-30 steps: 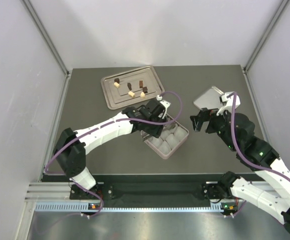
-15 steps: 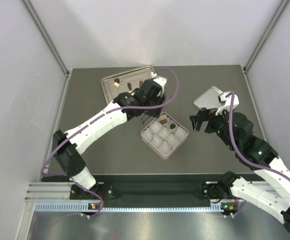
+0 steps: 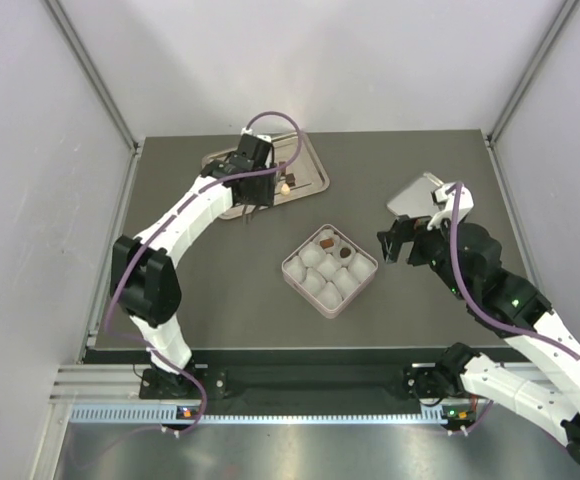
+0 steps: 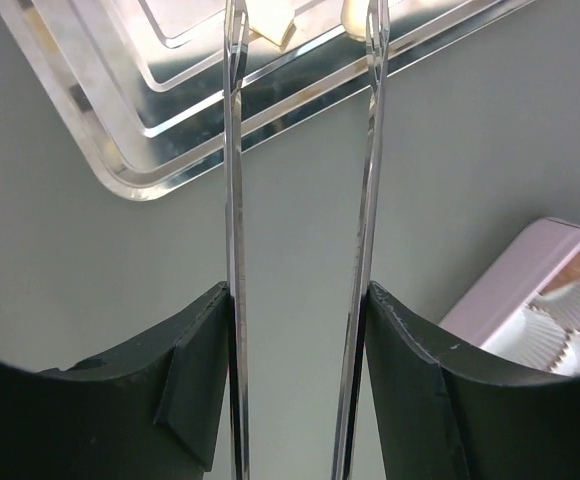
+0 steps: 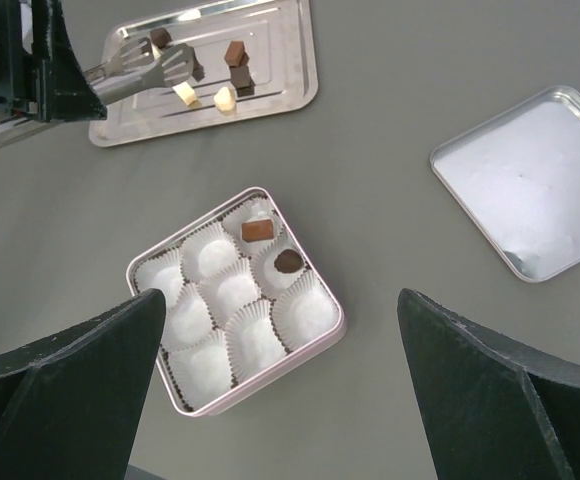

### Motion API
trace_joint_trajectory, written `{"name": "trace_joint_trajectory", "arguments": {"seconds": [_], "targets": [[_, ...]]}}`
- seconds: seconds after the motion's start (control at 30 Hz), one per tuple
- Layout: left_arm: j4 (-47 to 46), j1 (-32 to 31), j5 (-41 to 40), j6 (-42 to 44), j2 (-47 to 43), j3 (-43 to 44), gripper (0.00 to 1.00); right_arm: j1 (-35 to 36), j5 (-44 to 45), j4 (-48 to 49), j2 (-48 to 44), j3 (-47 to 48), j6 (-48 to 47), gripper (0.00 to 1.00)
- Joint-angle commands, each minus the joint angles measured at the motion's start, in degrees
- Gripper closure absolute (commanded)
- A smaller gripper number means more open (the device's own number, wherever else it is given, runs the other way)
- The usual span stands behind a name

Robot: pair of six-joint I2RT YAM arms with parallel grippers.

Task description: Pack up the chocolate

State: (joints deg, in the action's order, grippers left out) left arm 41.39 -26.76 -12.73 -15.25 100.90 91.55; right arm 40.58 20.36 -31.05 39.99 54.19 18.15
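Above the near edge of the silver metal tray (image 5: 280, 40), the left gripper (image 4: 305, 30) holds its thin fingers parted, empty — small brown and cream chocolate pieces (image 5: 235, 52) lie just ahead; the right gripper (image 3: 392, 245), spread wide, waits farther off.

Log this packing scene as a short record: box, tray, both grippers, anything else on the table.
box: pink square box with nine white paper cups; two are filled, one with a brown block, one with a dark round piece
tray: silver rectangular metal tray, several brown and cream chocolate pieces lying on it
left gripper: tips over the tray's edge, long metal fingers apart, nothing between them
right gripper: open, right of the box, holding nothing
other: square silver metal lid, right of the box, apart from it
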Motion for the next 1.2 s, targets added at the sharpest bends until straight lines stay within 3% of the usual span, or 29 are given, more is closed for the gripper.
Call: {"name": "trace_joint_trajectory", "arguments": {"seconds": [0.0,0.83,1.17], "targets": [[-5.0,0.92,0.25,0.83,1.57,-0.67,0.43,-0.59,0.91,3.27,0.18,-0.05,-0.84,0.0],[-9.83,6.28,5.88,4.52,10.36,-1.64,0.38,-0.59,2.58,5.3,2.38,-1.28,-3.74,0.0],[-6.67,6.29,5.7,4.26,10.37,-0.76,0.47,-0.68,3.11,5.47,1.67,-1.9,-4.18,0.0]]}}
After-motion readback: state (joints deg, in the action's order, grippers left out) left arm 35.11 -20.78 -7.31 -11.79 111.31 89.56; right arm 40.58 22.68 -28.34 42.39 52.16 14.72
